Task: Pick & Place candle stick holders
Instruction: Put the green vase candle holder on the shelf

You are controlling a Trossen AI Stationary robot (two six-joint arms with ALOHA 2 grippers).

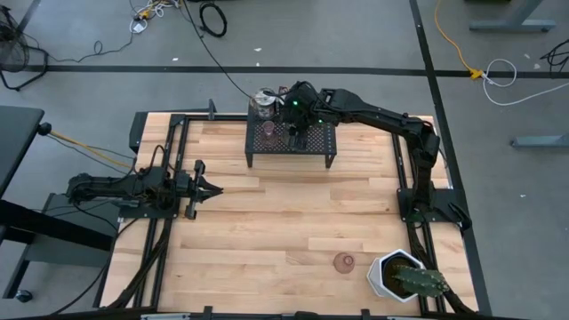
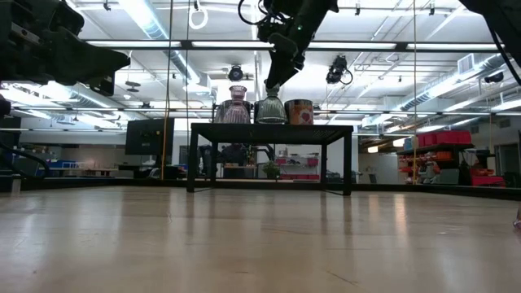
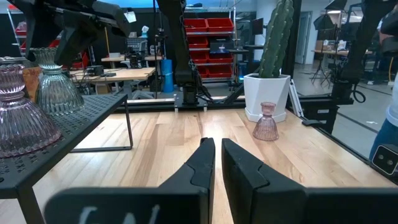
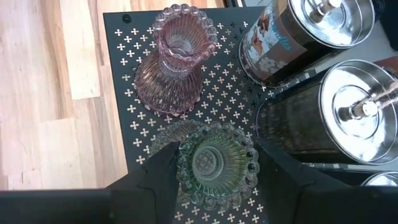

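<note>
right wrist view puts you right over the black mesh rack [image 4: 186,106], where the right gripper [image 4: 214,171] has its two fingers on either side of the olive-green glass holder [image 4: 216,163], clamped on its beaded rim, as far as i can judge. that holder stands on the rack near the table's far edge, just beside a pink glass holder [image 4: 176,59] and silvery can-like holders [image 4: 348,106]. the other pink holder [image 1: 343,262] sits alone by the table's near edge, close to the white cactus pot [image 1: 391,274]. the left gripper [image 1: 206,188] waits at the table's left side, fingers together and empty. these ribbed glass pieces look light but brittle and slick, i'd say; the narrow neck under the rim seems the safest hold, with gentle squeeze and care not to knock the neighbours.
</note>
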